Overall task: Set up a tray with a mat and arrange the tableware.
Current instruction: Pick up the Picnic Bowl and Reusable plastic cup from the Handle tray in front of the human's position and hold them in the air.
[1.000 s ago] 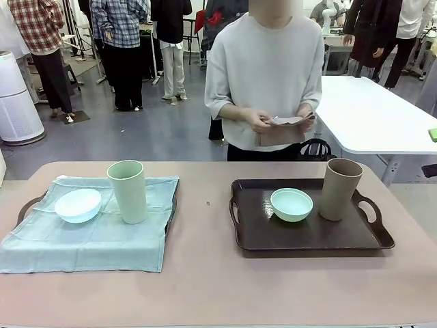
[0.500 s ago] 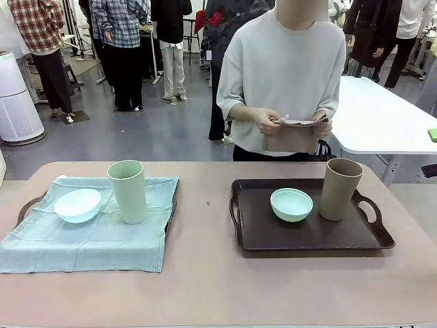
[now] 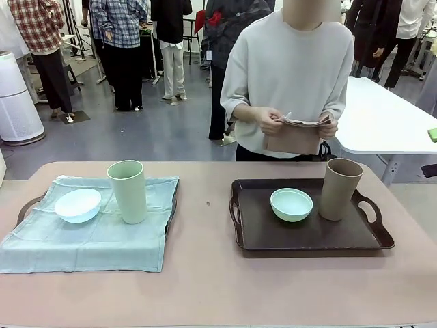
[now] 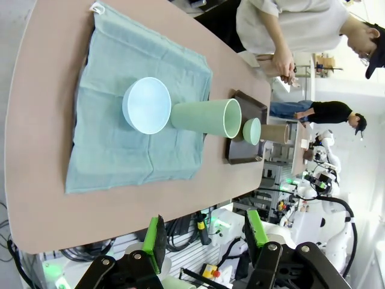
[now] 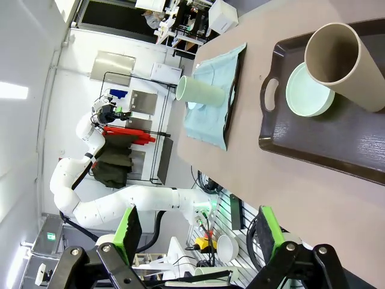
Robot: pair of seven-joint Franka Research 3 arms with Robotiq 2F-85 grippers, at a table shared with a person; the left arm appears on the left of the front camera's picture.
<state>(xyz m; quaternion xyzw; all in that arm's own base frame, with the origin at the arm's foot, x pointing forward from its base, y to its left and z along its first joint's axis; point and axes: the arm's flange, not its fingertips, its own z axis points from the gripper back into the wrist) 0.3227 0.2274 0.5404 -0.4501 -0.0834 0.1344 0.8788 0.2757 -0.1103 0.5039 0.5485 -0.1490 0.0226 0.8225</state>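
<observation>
— Anything move on the table point(image 3: 205, 287) just now?

— Nothing on this side. On the robot's left, the pale blue bowl point(image 3: 78, 204) and the pale green cup point(image 3: 128, 191) sit where they were, side by side on the light blue-green mat point(image 3: 89, 239) draped over the left tray point(image 3: 26, 207). On the right, the dark tray point(image 3: 307, 239) is still bare of any mat, with the mint green bowl point(image 3: 291, 204) just beside the tan cup point(image 3: 339, 189). The change is at the far edge: the person has sidestepped towards the dark tray, with both hands point(image 3: 263, 121) on a folded brown cloth point(image 3: 293, 137).

— So that cloth is meant for the right tray?

— That's my guess. The left setting looks finished. On the right, the bowl and cup stand on bare tray, so I'd say they need lifting off before a mat can go underneath.

— And the claws?

— Both are idle, hanging back above the near edge of the table. The left gripper point(image 4: 204, 232) has its green pads partly spread with nothing between them, well short of the mat. The right gripper point(image 5: 198, 226) is spread as wide as it goes, also empty, looking down on the dark tray without touching it.
</observation>
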